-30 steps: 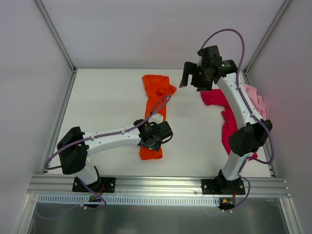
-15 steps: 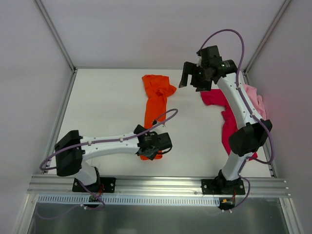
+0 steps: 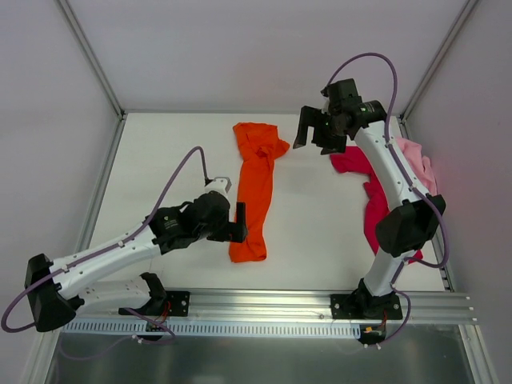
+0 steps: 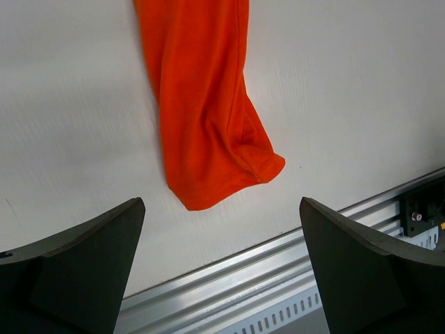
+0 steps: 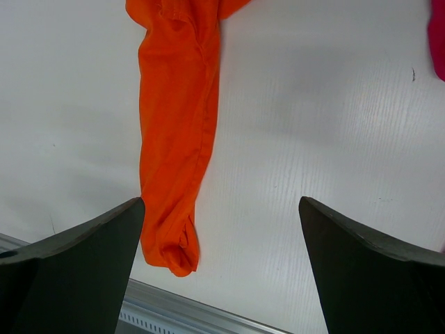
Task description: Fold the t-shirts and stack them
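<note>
- Top view: the orange t-shirt lies in a long, narrow strip down the middle of the surface. It is bunched at its far end, and its other end is close to the near edge.
- The left pincer hovers well above the surface, just beside the strip's left side near that near end.
- The right pincer hangs above the far part of the surface, between the orange strip and the magenta-red t-shirt.
- That shirt sprawls along the right edge, and the pink t-shirt is tucked against it by the far right corner.
- Left wrist view: the left pincer is spread wide with nothing in it. The orange t-shirt has its rounded hem ahead of the gap, short of the metal rail.
- Right wrist view: the right pincer gapes wide too, empty-handed. The orange t-shirt is far below, and a sliver of the magenta-red t-shirt shows at the right.
</note>
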Robot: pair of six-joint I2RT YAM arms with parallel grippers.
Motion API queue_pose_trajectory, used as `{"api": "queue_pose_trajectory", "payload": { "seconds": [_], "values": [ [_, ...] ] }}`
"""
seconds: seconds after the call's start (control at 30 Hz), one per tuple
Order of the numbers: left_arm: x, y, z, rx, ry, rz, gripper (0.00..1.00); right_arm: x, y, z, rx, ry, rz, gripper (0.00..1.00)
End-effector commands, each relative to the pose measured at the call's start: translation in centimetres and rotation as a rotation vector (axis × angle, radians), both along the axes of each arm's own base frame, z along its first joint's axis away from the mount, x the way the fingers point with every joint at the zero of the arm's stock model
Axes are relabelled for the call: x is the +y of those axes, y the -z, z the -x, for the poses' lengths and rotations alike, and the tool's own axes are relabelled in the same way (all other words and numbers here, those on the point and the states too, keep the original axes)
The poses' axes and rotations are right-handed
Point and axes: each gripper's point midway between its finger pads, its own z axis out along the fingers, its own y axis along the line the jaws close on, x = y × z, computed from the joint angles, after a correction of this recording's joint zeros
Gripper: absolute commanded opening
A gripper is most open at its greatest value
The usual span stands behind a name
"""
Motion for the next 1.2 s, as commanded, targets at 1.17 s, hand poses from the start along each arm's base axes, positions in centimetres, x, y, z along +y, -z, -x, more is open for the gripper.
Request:
{"api": "queue_pose_trajectory", "payload": {
  "seconds": [1.17],
  "values": [
    [-3.0,11.7,0.4,0.27,0.055,0.021,0.95,-1.2,-3.8,2.0,-0.075,-0.008,0.025,1.0]
  ]
}}
